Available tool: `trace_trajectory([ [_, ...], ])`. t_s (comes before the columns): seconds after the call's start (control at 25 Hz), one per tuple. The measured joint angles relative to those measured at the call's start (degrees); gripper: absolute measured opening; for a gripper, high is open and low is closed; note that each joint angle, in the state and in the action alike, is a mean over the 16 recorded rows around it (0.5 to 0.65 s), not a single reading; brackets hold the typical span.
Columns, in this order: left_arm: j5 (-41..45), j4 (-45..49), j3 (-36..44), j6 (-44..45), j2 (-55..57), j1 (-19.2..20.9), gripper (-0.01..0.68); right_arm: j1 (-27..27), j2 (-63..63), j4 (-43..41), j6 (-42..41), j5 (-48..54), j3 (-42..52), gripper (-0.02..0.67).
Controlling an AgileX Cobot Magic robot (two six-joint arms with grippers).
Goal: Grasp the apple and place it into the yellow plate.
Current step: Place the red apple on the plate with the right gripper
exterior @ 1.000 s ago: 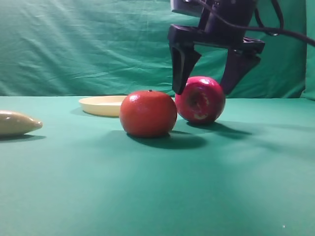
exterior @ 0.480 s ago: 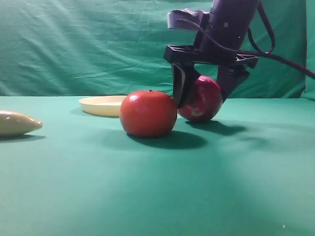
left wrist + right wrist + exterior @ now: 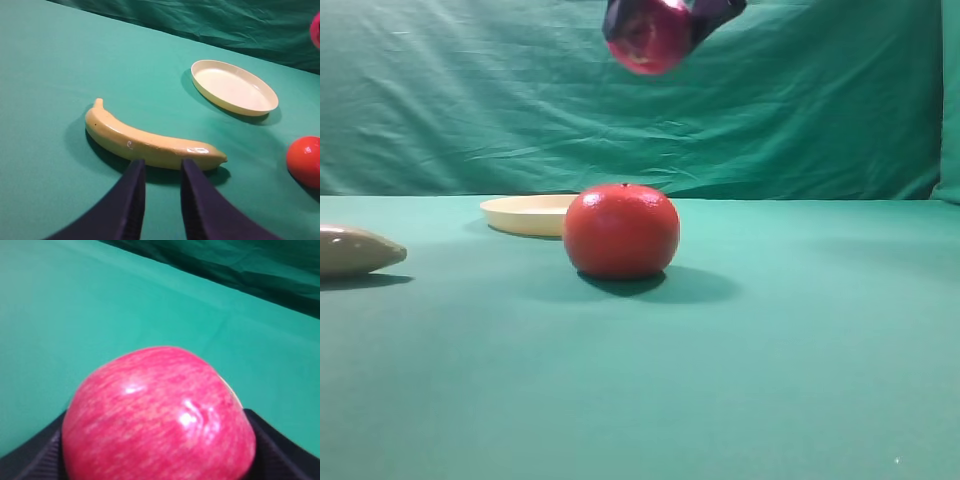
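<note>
Apple point(image 3: 650, 40) clamped in the right gripper point(image 3: 665, 30), raised high above the green table point(image 3: 770, 350).
Right wrist view: apple point(image 3: 157, 415) fills the space between the dark fingers point(image 3: 280, 450), gripped on both sides; exterior high view: yellow plate point(image 3: 525, 213) lies on the cloth behind and left of the orange-red fruit point(image 3: 621, 230), well below the apple; left wrist view: left gripper point(image 3: 159, 200) hovers just beside the banana point(image 3: 150, 142), its jaws a narrow gap apart, holding nothing; plate point(image 3: 234, 87) lies beyond the banana.

text: none readable | labels: none | numbers: none
</note>
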Motion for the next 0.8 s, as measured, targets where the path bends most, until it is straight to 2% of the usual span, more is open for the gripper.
trace_trajectory([
  [0.28, 0.00, 0.00, 0.00, 0.00, 0.00, 0.00, 0.157, 1.48, 2.74, -0.35, -2.26, -1.72, -0.46, 0.593],
  [0.52, 0.00, 0.00, 0.00, 0.00, 0.00, 0.00, 0.157, 1.89, 1.72, -3.05, -4.03, 4.05, -3.31, 0.615],
  [0.64, 0.00, 0.00, 0.00, 0.00, 0.00, 0.00, 0.157, 1.92, -0.21, -4.71, -4.35, 9.19, -5.90, 0.582],
  [0.8, 0.00, 0.00, 0.00, 0.00, 0.00, 0.00, 0.157, 1.92, -4.36, -6.87, -4.24, 17.72, -9.86, 0.450],
])
